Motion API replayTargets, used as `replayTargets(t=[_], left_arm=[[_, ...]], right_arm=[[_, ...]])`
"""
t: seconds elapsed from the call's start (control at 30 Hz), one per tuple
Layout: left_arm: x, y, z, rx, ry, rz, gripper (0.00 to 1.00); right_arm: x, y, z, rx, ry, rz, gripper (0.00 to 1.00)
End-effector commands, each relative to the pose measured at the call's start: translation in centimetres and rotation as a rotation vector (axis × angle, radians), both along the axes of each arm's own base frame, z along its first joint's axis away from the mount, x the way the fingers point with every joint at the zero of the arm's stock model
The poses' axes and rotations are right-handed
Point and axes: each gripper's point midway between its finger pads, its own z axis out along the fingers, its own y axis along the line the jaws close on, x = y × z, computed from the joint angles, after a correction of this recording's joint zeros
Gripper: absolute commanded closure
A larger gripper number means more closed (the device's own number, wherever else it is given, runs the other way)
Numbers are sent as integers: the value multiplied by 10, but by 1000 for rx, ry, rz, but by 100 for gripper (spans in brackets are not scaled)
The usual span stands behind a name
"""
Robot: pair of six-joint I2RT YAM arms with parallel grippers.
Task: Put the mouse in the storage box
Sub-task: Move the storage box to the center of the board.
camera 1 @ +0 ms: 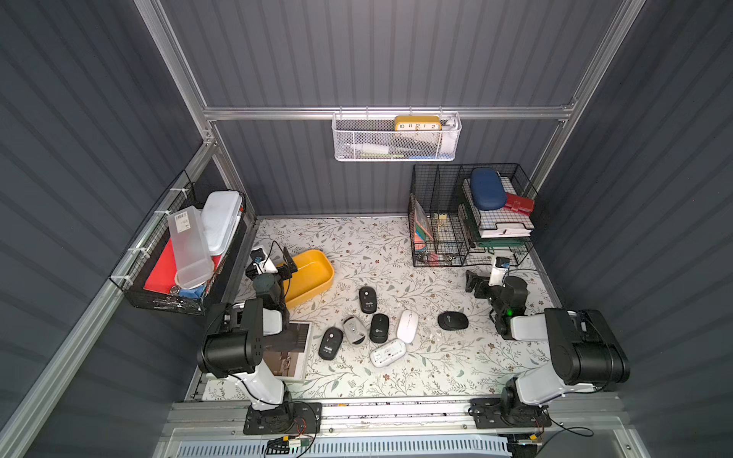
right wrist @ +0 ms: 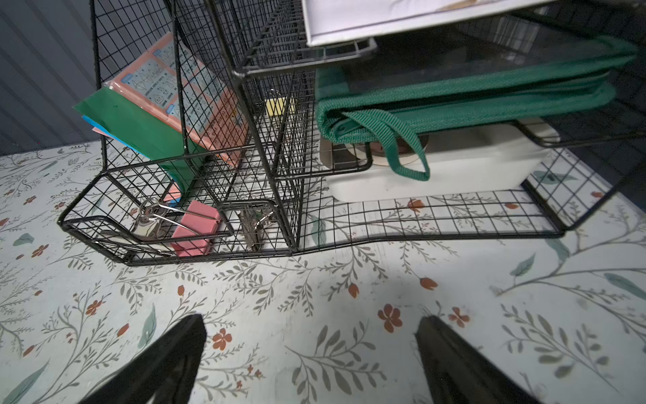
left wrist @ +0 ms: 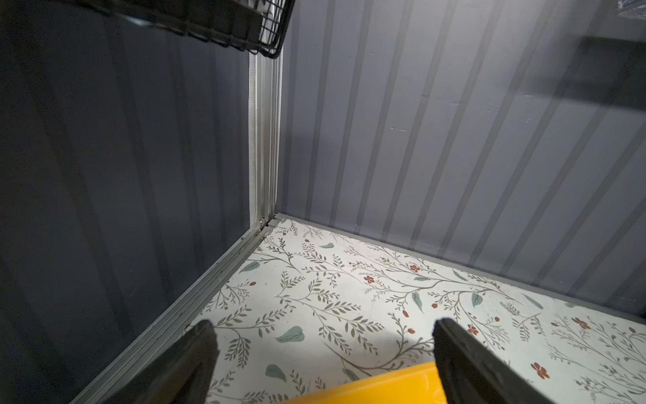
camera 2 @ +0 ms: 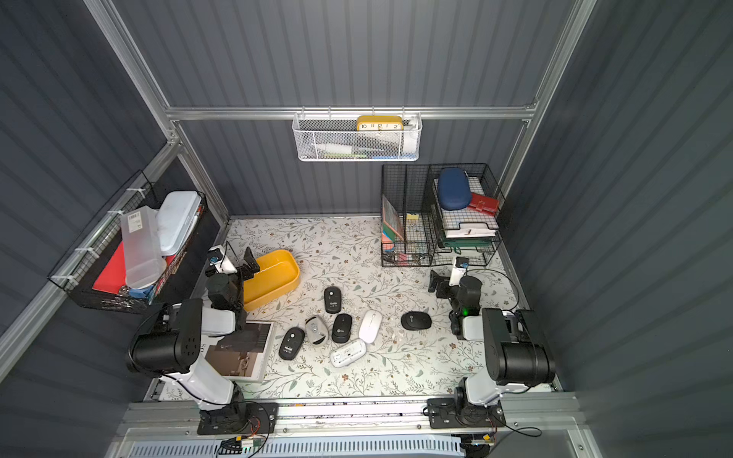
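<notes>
The left gripper (left wrist: 323,323) and right gripper (right wrist: 311,317) gape empty; the left arm (camera 1: 269,293) hides part of the storage box (camera 1: 317,277).

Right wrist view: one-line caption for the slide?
Right gripper, open and empty, over the floral table, facing the black wire-mesh organiser with a pink binder clip and green fabric bag inside.
</notes>
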Motion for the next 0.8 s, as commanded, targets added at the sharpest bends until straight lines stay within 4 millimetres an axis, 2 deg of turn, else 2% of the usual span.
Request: replayTargets(t=[0.0,0.67,0.73,0.77], left_arm=[[-2,-1,-1,-14,-10,-6,1],[-2,0,0,-15,-11,-2,0],[-6,3,3,5,-23,19,1],[-7,-2,9,30,-30,1,1]], right_arm=[[4,0,3,-4,-6,-4,1],[3,0,4,-4,-11,-3,1],[-2,10,10,-10,-43,53,1],[-6,16,14,-23,-61,81,1]])
